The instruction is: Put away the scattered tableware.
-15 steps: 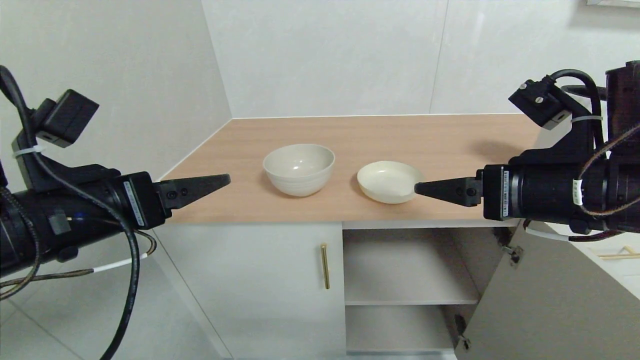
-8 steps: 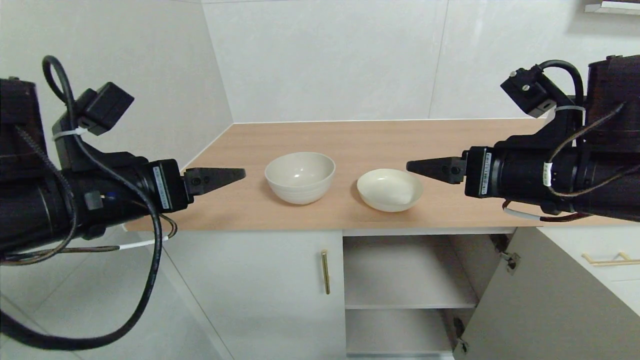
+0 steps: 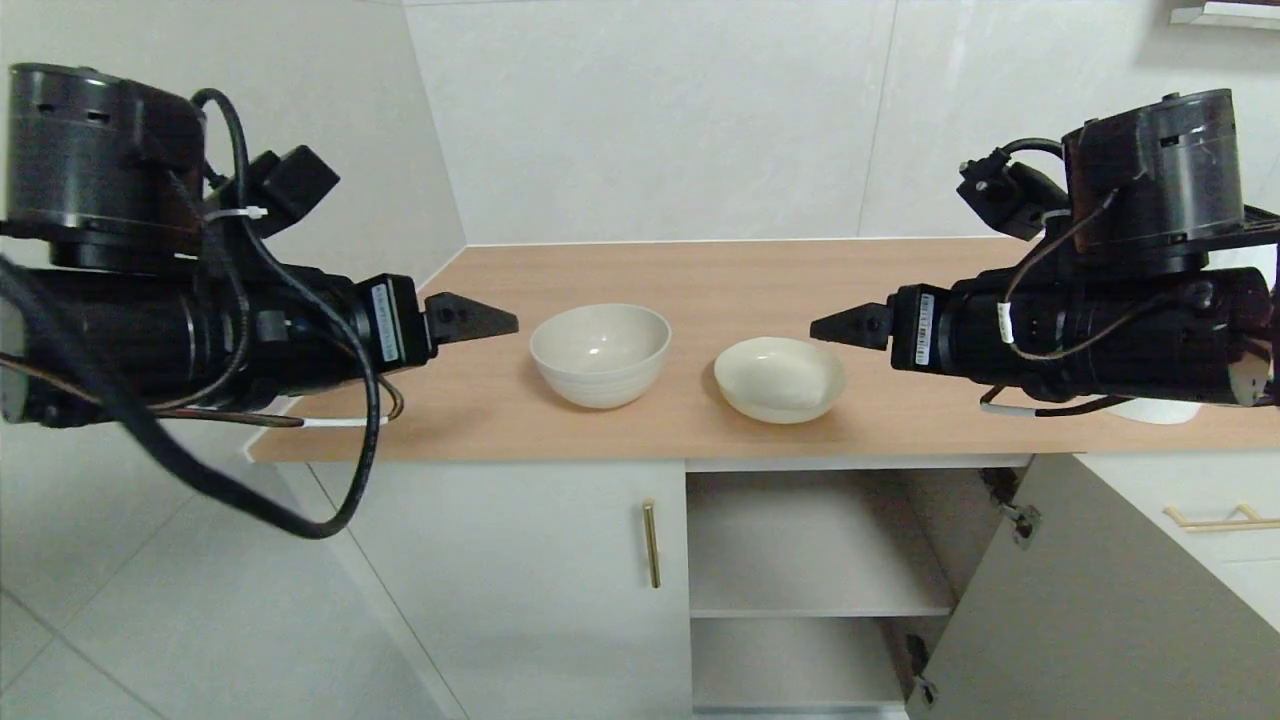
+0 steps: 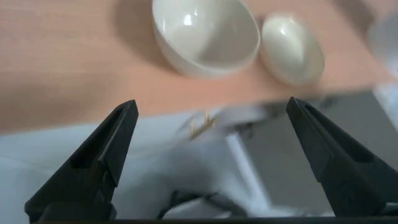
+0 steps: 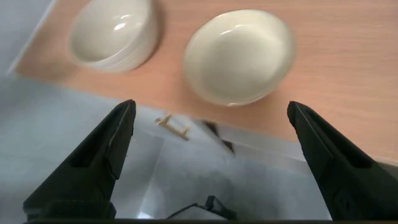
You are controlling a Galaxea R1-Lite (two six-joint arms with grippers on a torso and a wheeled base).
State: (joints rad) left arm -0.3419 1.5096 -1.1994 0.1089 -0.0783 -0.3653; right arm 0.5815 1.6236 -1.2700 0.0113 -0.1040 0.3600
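Head view: wooden countertop (image 3: 900,280) against white-tiled walls (image 3: 650,120), deep bowl (image 3: 600,355) beside shallow bowl (image 3: 780,378), open cabinet (image 3: 820,540) below, both jaws apart.

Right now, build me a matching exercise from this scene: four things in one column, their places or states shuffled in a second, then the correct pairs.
Things
1. deeper bowl
2. shallow bowl
3. left cabinet door
4. right cabinet door

Places or states
A. swung open, shelves showing
B. shut, gold handle upright
C. on the counter, nearer the right gripper
D. on the counter, nearer the left gripper

Pairs: 1-D, 2-C, 3-B, 4-A
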